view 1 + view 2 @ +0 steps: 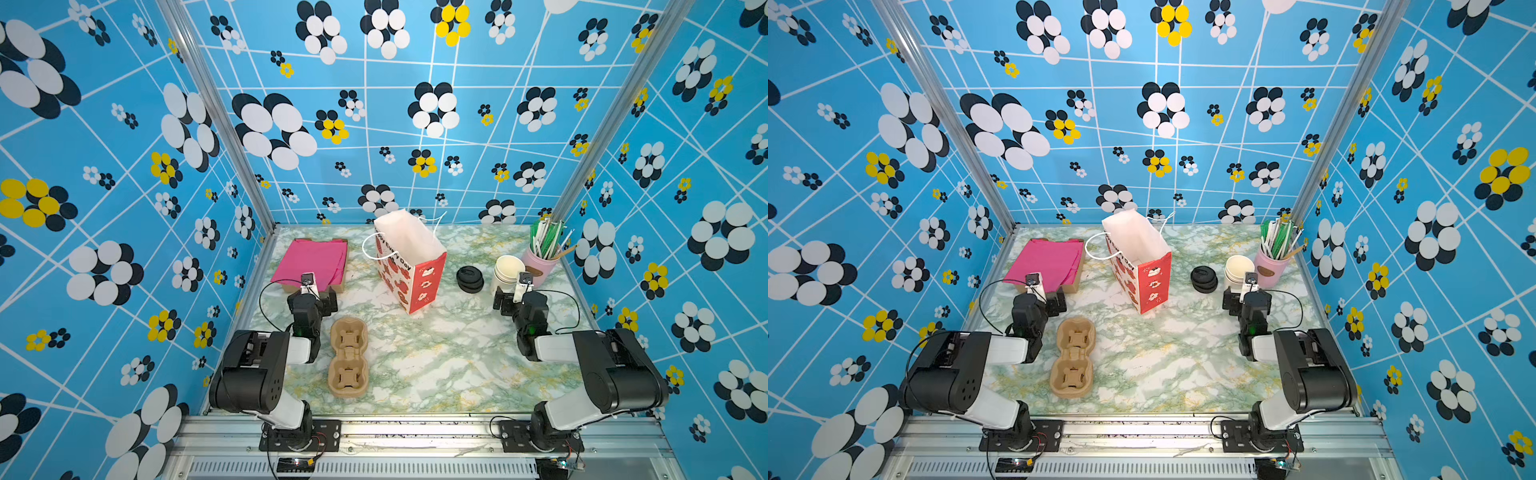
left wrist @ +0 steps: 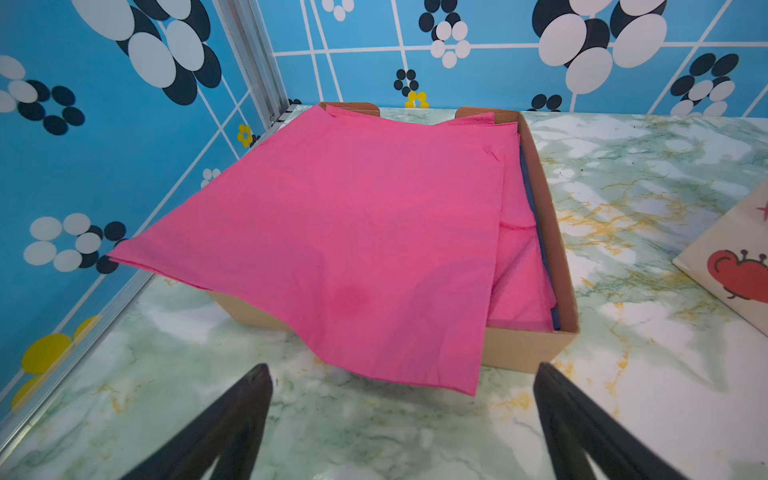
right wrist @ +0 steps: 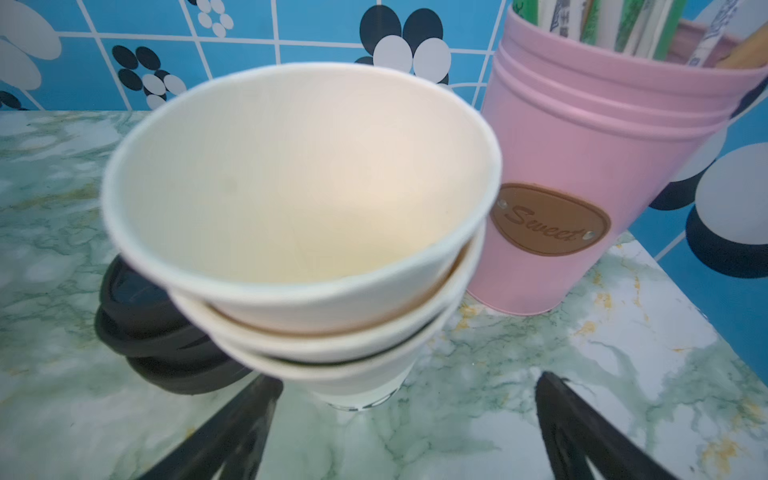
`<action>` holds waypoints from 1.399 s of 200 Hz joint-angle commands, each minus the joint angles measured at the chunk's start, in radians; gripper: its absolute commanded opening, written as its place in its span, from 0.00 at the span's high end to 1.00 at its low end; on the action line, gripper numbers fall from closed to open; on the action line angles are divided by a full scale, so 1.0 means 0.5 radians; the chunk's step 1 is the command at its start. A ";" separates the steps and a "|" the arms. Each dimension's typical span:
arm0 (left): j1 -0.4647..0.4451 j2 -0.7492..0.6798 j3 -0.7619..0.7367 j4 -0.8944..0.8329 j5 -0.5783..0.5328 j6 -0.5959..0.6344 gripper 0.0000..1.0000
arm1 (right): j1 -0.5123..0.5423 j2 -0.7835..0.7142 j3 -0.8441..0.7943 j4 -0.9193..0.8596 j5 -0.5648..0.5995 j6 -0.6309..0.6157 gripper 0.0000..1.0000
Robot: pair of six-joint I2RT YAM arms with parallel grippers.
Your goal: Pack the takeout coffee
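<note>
Your right pincer (image 3: pixel 409 380), spread empty, faces stacked lidless cups (image 3: pixel 332 349) beside black lids (image 3: pixel 137 320) (no lidded coffee in view; left pincer (image 2: pixel 403 366) spread too): pinch only the top cup (image 3: pixel 299 187) gently, lift straight.

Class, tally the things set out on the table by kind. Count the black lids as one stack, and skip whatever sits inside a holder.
Paper cups: 3
Lid stack: 1
Paper bag: 1
Cup carrier: 1
Pink tin: 1
Cardboard box: 1
Total: 8
</note>
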 commanded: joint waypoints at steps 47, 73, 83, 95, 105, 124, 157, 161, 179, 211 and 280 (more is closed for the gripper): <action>-0.011 0.013 0.036 0.010 -0.008 0.019 0.01 | -0.014 -0.005 0.001 0.048 -0.012 0.014 0.01; -0.011 0.013 0.036 0.012 -0.008 0.019 0.01 | -0.013 -0.003 0.003 0.046 -0.013 0.013 0.01; -0.011 0.013 0.035 0.013 -0.008 0.019 0.01 | -0.015 -0.005 0.002 0.042 -0.010 0.012 0.01; -0.011 0.014 0.036 0.013 -0.008 0.019 0.01 | -0.014 -0.005 0.002 0.044 -0.011 0.014 0.01; -0.012 0.014 0.036 0.010 -0.008 0.019 0.01 | -0.014 -0.003 0.002 0.045 -0.012 0.014 0.01; -0.009 0.015 0.036 0.012 -0.010 0.019 0.01 | -0.013 -0.005 0.005 0.040 -0.015 0.015 0.01; -0.008 0.014 0.039 0.007 -0.005 0.016 0.01 | -0.022 -0.001 0.016 0.019 -0.022 0.024 0.01; -0.007 0.014 0.037 0.007 -0.005 0.016 0.01 | -0.027 0.000 0.019 0.012 -0.026 0.031 0.01; -0.008 0.014 0.040 0.005 -0.002 0.013 0.01 | -0.035 -0.003 0.025 -0.001 -0.042 0.037 0.01; -0.007 0.014 0.041 0.003 -0.002 0.012 0.01 | -0.038 -0.003 0.024 -0.004 -0.043 0.039 0.01; -0.015 -0.132 0.058 -0.142 -0.078 0.008 0.01 | -0.030 -0.349 0.050 -0.353 -0.010 0.053 0.01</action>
